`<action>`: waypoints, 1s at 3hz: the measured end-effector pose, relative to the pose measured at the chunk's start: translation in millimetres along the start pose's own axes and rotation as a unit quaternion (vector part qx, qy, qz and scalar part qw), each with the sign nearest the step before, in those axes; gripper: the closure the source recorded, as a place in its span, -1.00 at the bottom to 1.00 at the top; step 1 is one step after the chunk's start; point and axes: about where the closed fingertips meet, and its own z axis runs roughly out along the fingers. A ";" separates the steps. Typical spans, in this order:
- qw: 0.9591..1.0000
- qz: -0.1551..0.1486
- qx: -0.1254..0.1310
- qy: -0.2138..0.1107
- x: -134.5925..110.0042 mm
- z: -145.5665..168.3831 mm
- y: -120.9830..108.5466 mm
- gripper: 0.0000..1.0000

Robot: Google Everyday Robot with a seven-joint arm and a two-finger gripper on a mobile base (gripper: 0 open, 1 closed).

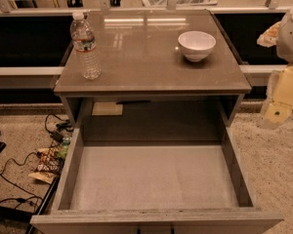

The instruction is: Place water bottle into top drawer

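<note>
The water bottle [86, 45] is clear plastic with a white cap and a white-and-red label. It stands upright on the front left of the cabinet top [151, 62]. The top drawer [154, 179] is pulled fully open below it, and its flat grey bottom holds nothing. My gripper [282, 99] shows as a pale cream-coloured shape at the right edge of the view, beside the cabinet's right side. It is well away from the bottle and holds nothing that I can see.
A white bowl [197, 45] sits on the right part of the cabinet top. Cables and small packets [49, 157] lie on the floor left of the drawer. A low shelf or rail [24, 71] runs behind the cabinet.
</note>
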 end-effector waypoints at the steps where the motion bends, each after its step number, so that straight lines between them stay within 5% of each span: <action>1: 1.000 0.000 0.000 0.000 0.0 0.0 0.0 -1.00; 2: 1.000 0.003 0.007 -0.027 -5.6 4.1 -6.2 -1.00; 3: 0.979 0.021 0.040 -0.197 -46.3 32.4 -70.2 -1.00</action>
